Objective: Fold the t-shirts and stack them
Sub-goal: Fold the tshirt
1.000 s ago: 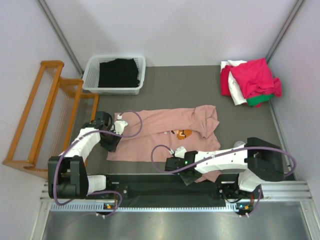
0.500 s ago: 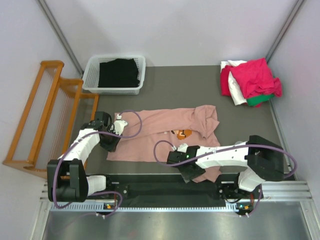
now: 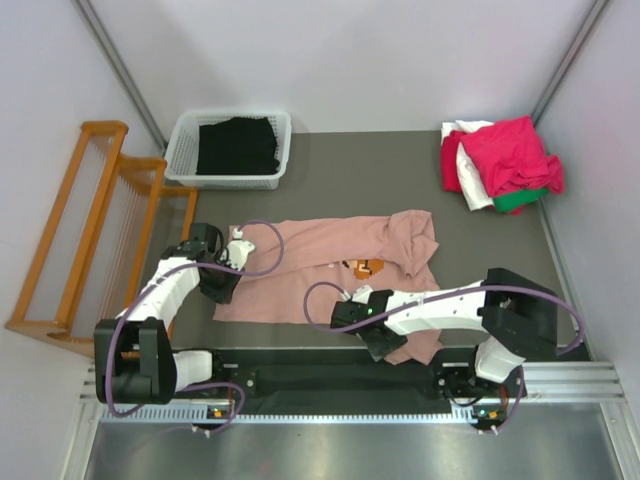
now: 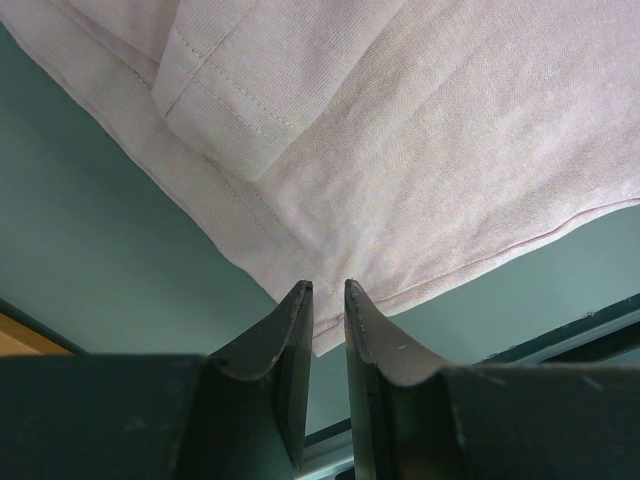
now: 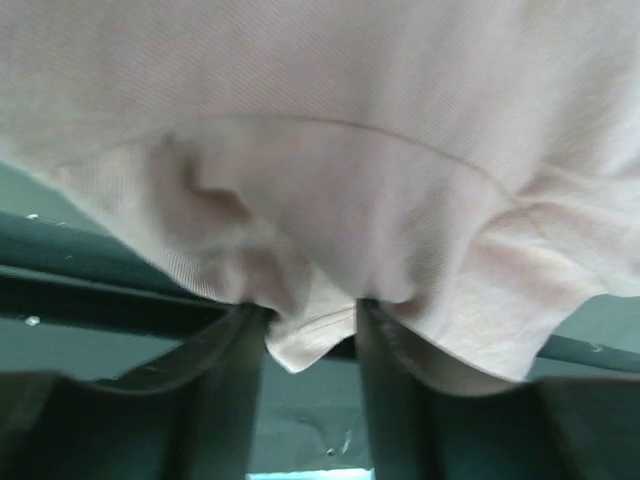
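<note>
Item: pink shirt [image 3: 320, 262]. Lies spread across the middle of the grey table [image 3: 380, 180], long axis 9 to 3 o'clock. Its 3 o'clock end is bunched and doubled over. A small orange print [image 3: 368, 266] shows just inside that fold.

Item: left claw [image 3: 222, 288]. At the shirt's 8 o'clock corner, low on the cloth. In the left wrist view the fingers [image 4: 288, 340] stand at a narrow gap, with the tip of the hem corner lying loose below them.

Item: right claw [image 3: 378, 342]. At the shirt's 5 o'clock edge, near the table's front rail. In the right wrist view the fingers [image 5: 236, 365] stand open around a gathered bunch of pink hem, and a loose flap hangs below them.

Item: pile of shirts [image 3: 500, 160]. At 1 o'clock on the table, well apart from the pink one. Crimson lies on top, white under it, green at the 5 o'clock side.

Item: white basket [image 3: 182, 150]. At 11 o'clock. It holds a black cloth [image 3: 236, 146].

Item: wooden rack [image 3: 90, 230]. At 9 o'clock, beside the table.
</note>
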Available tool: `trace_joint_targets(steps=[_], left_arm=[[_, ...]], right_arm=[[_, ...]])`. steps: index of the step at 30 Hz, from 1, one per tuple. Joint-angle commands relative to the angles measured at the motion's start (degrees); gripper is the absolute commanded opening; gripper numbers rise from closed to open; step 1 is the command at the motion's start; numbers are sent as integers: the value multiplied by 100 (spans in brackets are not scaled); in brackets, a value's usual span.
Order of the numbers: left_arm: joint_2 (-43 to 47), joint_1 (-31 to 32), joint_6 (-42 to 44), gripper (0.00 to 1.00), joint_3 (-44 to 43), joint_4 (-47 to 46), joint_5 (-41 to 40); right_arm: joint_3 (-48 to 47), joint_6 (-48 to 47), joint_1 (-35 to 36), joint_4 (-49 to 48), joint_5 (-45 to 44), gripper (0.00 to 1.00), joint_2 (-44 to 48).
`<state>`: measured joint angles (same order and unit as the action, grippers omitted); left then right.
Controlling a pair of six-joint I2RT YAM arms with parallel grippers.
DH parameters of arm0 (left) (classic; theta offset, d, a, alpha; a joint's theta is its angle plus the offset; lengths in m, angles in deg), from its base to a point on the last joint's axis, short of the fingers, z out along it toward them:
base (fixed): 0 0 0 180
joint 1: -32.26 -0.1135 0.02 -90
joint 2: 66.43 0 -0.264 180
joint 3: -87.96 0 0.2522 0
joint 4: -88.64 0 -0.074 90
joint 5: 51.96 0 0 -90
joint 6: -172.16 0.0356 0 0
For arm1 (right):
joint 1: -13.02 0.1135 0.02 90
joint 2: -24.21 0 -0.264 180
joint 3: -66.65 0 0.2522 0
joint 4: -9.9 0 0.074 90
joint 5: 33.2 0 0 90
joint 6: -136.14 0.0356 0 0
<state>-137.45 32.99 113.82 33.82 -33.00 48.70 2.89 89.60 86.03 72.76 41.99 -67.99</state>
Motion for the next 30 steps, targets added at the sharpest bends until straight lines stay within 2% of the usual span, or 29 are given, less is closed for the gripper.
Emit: trace_joint_targets(steps=[1, 3, 4, 5, 6, 9, 13, 26, 30], left_arm=[[71, -29, 25, 24, -40, 31, 16], [45, -29, 42, 24, -40, 14, 7], [53, -29, 42, 24, -40, 14, 7], [54, -29, 42, 24, -49, 5, 15], [36, -29, 42, 24, -58, 14, 7], [-8, -29, 33, 24, -110, 40, 16], [-43, -29, 16, 24, -163, 58, 33], [-342, -29, -11, 24, -225, -100, 16], [-403, -29, -19, 24, -225, -136, -11]], right_arm=[[60, 83, -41, -727, -514, 31, -88], [95, 197, -42, -631, -654, 22, 27], [104, 232, -42, -595, -716, 12, 70], [139, 294, -33, -525, -769, 9, 184], [157, 329, -33, -490, -874, 9, 229], [140, 399, -33, -262, -1093, 15, 308], [148, 523, 20, -59, -1261, 17, 492], [-89, 980, 222, 767, -1384, 11, 1283], [7, 989, 231, 689, -1218, 11, 1407]])
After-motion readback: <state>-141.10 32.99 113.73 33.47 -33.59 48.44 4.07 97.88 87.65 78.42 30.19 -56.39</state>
